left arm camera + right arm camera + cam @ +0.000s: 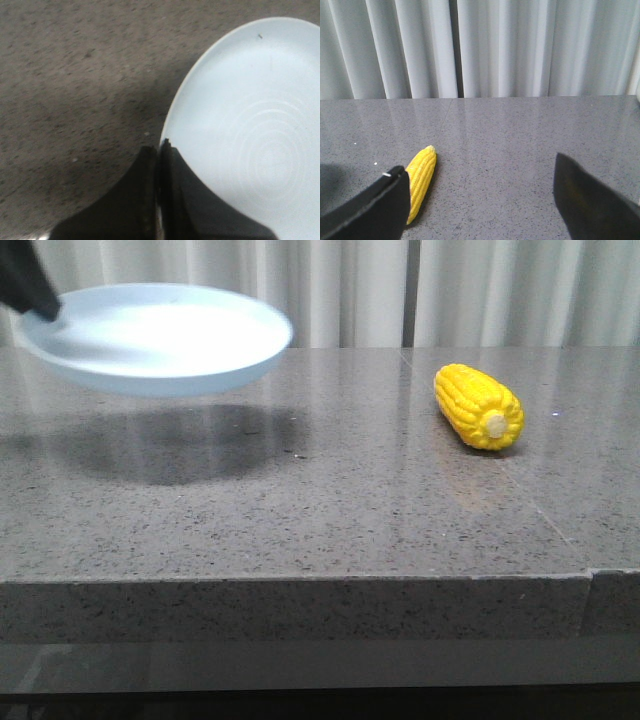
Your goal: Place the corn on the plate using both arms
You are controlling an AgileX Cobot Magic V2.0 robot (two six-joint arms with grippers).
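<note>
Corn (479, 405) lies on its side on the grey counter (300, 510), over on the right, with its pale round stub end facing the front. Nothing touches it. It looks like a plastic toy, so it is likely light and hard, not squishy. Its skin looks smooth and shiny under the bumps, so it may be a bit slippery. It is round, so it could roll away if something bumps it on the side.

The plate (150, 340) is up in the air on the left, above its own dark shadow on the counter. The left claw (158, 150) is pinched shut on the plate's rim, with one finger on top and one below. The plate is wide and held only at one edge, so it may tip or wobble if a thing drops hard onto it.

The right claw (480, 200) has its fingers wide apart and holds nothing. In the right wrist view the corn sits just beside one finger, not between the two.

The best place to grab looks like the middle of the corn, across its fat part, with one finger on each long side. The rows of bumps should help the fingers hold. A soft squeeze is likely enough, since the corn seems stiff and light.
</note>
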